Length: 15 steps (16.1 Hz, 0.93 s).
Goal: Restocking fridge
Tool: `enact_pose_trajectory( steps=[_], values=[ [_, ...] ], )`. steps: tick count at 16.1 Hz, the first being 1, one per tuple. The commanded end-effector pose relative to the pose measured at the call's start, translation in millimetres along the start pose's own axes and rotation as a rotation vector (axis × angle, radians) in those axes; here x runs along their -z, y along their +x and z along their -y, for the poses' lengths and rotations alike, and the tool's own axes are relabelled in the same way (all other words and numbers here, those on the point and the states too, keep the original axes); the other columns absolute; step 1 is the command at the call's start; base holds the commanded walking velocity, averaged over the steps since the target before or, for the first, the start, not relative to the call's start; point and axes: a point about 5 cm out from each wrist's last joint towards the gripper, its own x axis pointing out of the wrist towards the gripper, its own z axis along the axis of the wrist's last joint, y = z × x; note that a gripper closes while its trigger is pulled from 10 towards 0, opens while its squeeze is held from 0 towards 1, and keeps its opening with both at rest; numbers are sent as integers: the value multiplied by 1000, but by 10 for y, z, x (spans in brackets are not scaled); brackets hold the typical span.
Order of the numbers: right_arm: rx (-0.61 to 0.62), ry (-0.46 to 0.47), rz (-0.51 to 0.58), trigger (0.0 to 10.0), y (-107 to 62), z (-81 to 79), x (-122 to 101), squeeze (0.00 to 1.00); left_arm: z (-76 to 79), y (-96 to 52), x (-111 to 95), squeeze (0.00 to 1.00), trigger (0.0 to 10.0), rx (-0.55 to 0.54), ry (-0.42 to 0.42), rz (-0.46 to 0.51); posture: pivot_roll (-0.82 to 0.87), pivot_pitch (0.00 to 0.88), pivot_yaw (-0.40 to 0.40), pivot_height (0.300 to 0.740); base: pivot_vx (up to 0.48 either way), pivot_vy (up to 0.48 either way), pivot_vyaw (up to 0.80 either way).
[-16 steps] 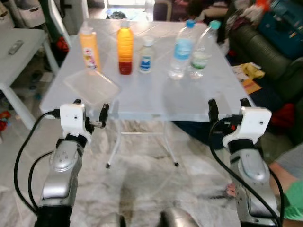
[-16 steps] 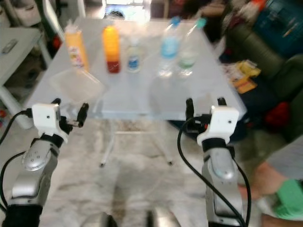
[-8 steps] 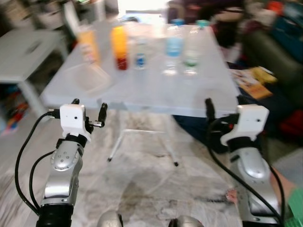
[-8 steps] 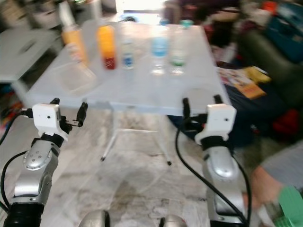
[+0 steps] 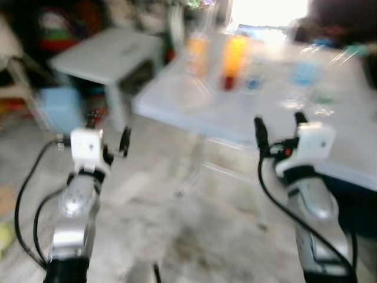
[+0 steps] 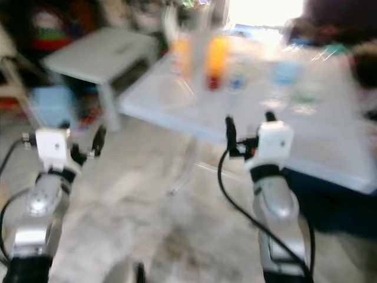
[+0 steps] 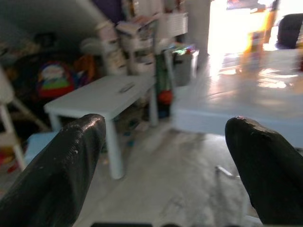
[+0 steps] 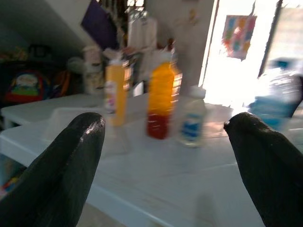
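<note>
On the white folding table (image 5: 235,115) stand a yellow bottle (image 5: 197,54), an orange juice bottle (image 5: 233,58), a small white bottle (image 8: 191,124) and a blue-labelled water bottle (image 5: 305,71), all blurred. A clear plastic container (image 5: 179,94) lies at the table's near left corner. My right gripper (image 5: 278,122) is held up open in front of the table's near edge, nothing between its fingers. My left gripper (image 5: 107,131) is open too, over the floor to the left of the table, apart from everything.
A low white side table (image 5: 109,53) stands to the left of the folding table, with a light blue box (image 5: 59,109) on the floor beside it. Cluttered shelves (image 7: 142,42) fill the back. Marble floor (image 5: 177,236) lies open below my arms.
The whole picture has swung: the camera turned left, so the table and bottles now sit at the upper right and the side table has come fully into view. Both grippers keep their open pose.
</note>
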Motion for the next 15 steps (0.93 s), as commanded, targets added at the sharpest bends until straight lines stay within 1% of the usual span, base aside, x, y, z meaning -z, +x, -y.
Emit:
enact_pose_trajectory(
  steps=[1,6,10,12,13,14,15],
  values=[
    [-20,11,11,10000,19,-47,-25,0,6,42,-41,0,10000,5,7,12,-61,68,-14,740,368,0,444],
    [-10,11,13,10000,22,-41,-25,0,23,74,-56,0,10000,13,-5,20,-62,67,-14,740,364,0,0],
    [-12,10,16,10000,55,-52,-23,0,32,69,-53,0,10000,13,-4,20,-54,63,-20,740,268,0,0],
    [-23,20,20,10000,73,-65,-24,0,24,68,-57,0,10000,9,-4,21,-51,64,-21,740,0,0,0],
    [-25,20,24,10000,82,-66,-30,35,23,69,-58,0,10000,9,-4,20,-50,65,-21,740,0,0,0],
    [-4,23,14,10000,103,-34,-17,1000,25,67,-56,0,10000,10,-3,19,-49,66,-21,740,0,0,0],
    [34,41,-6,10000,129,30,11,1000,29,61,-55,0,10000,13,-3,17,-47,69,-20,740,0,0,0]
  ],
)
